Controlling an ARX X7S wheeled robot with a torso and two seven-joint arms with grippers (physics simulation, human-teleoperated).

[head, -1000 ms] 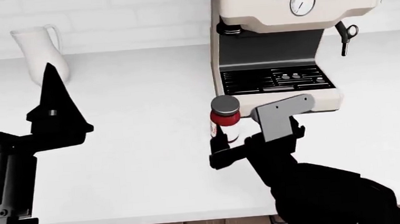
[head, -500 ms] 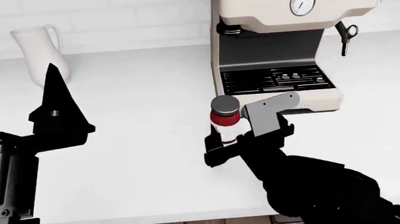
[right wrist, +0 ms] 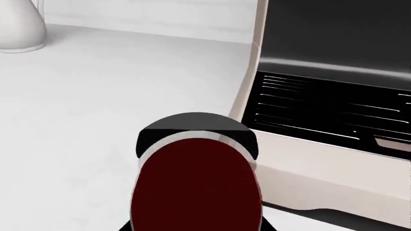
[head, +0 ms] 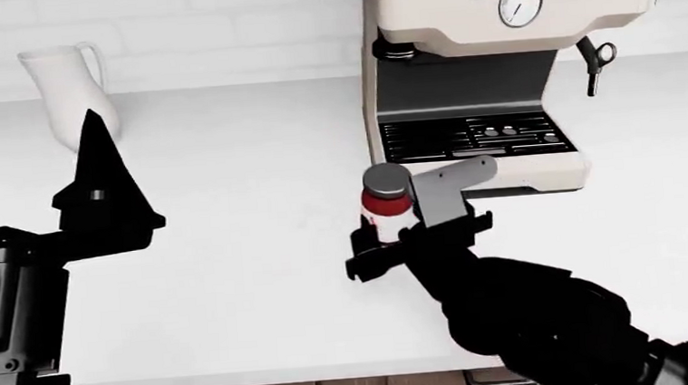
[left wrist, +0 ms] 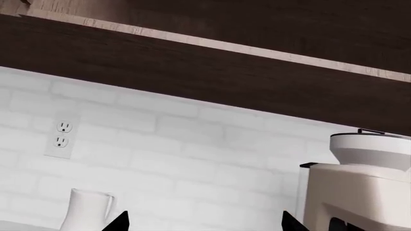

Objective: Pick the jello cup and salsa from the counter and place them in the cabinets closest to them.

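The salsa (head: 385, 204), a small jar of red sauce with a grey lid, stands on the white counter (head: 233, 164) just in front of the espresso machine's left corner. My right gripper (head: 398, 236) is open with its jaws on either side of the jar; one finger (head: 368, 242) is at the jar's left side and the other is hidden. In the right wrist view the salsa (right wrist: 196, 183) fills the space between the jaws. My left gripper (head: 32, 146) is open and empty, pointing up at the left. The jello cup is out of view.
A cream espresso machine (head: 480, 56) stands right behind the jar. A white jug (head: 70, 84) stands at the back left by the brick wall. The left wrist view shows the dark wooden upper cabinets (left wrist: 224, 72) overhead and a wall outlet (left wrist: 62, 139). Brown drawers lie below the counter edge.
My right gripper has moved left and forward, so the jar now sits between its jaws. The jar has stayed in place. The left arm has barely moved.
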